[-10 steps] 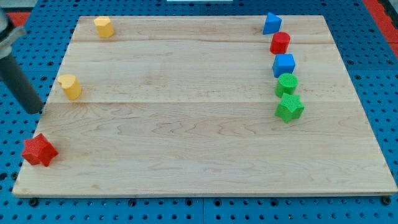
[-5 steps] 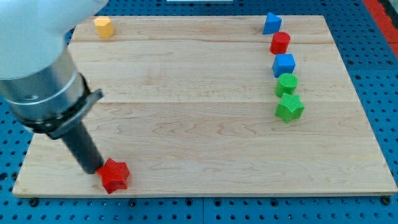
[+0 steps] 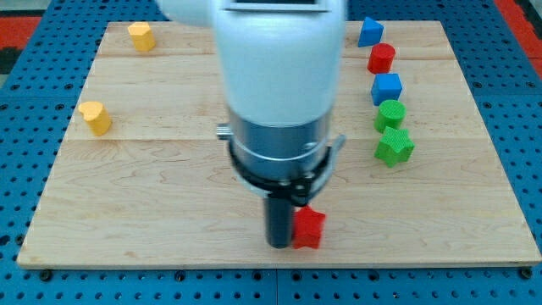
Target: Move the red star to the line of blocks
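The red star (image 3: pixel 309 227) lies near the board's bottom edge, right of centre. My tip (image 3: pixel 279 244) touches its left side; the rod and arm body rise above it and hide the board's middle. The line of blocks runs down the view's right: a blue block (image 3: pixel 369 32) at the top, then a red block (image 3: pixel 382 58), a blue cube (image 3: pixel 387 88), a green cylinder (image 3: pixel 390 114) and a green star (image 3: pixel 394 146) at its lower end. The red star sits below and left of the green star, well apart from it.
Two yellow blocks lie at the view's left: one (image 3: pixel 141 36) near the top left corner, one (image 3: pixel 96 118) at the left edge. The wooden board (image 3: pixel 474 212) rests on a blue pegboard (image 3: pixel 529 102).
The red star has been pushed from the bottom left corner rightward along the bottom edge, past centre. My tip and the arm moved right with it.
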You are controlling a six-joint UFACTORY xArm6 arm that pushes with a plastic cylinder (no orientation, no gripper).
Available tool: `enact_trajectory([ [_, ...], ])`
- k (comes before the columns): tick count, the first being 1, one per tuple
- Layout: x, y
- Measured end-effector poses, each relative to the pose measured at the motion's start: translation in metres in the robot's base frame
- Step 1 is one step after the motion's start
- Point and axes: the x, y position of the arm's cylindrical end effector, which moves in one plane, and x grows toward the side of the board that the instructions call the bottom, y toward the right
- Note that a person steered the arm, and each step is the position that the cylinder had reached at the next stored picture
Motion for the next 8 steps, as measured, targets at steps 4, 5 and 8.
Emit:
enact_trajectory([
  [4, -0.010, 0.108],
  [5, 0.003, 0.135],
  [8, -0.034, 0.146],
])
